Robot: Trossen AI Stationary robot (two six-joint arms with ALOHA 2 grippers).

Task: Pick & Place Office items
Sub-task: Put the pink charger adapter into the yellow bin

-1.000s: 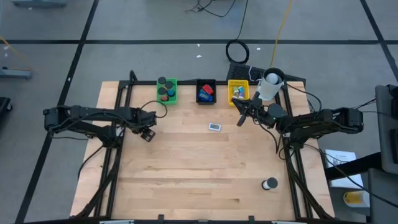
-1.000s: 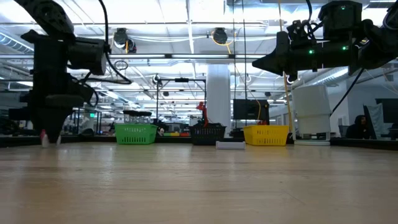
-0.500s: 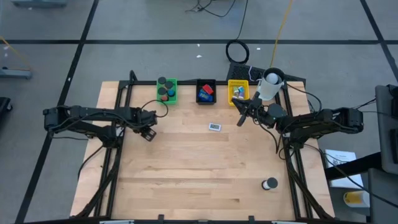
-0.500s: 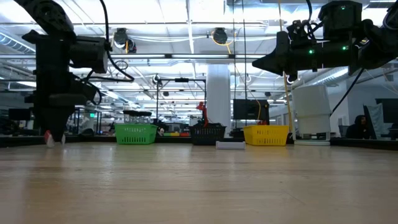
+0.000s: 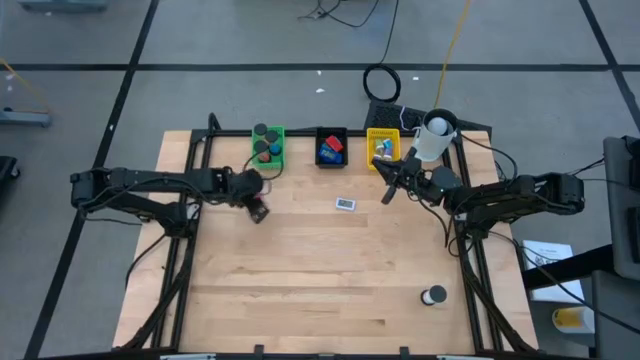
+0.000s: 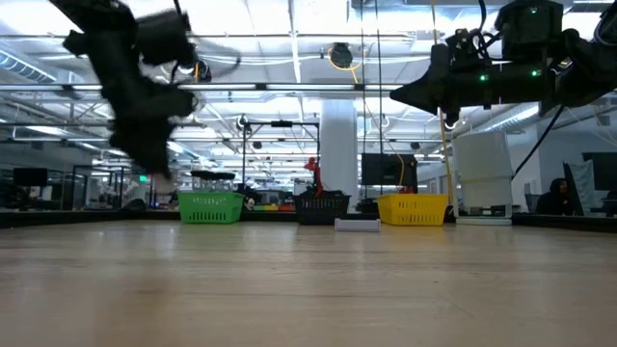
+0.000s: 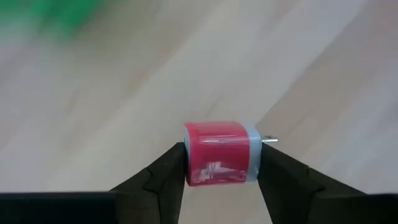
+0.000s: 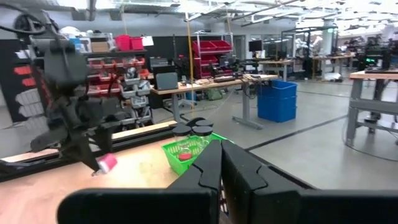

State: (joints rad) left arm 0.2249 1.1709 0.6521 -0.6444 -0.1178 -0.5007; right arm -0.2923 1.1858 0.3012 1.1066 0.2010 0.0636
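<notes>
While the left gripper (image 5: 259, 211) hangs over the bench (image 5: 300, 280) just in front of the green tray (image 5: 269, 146), its fingers (image 7: 165, 177) pinch a red block (image 7: 220, 153) with a pale end and small metal prongs, lifted clear of the wood. From the right wrist view the same red block shows at the tip of that arm. Jars with dark round lids (image 5: 263, 140) sit in the green tray, red and blue blocks (image 5: 331, 148) in the black tray (image 5: 331, 133), and small pieces in the yellow tray (image 5: 382, 135). 1 white flat item (image 5: 345, 204) lies on the bench near the middle. Farther right, the right gripper (image 5: 388, 190) hovers raised beside the yellow tray, its fingers (image 8: 214, 165) pressed together on nothing. 1 jar with a dark lid (image 5: 434, 296) rests alone near the front right corner.
</notes>
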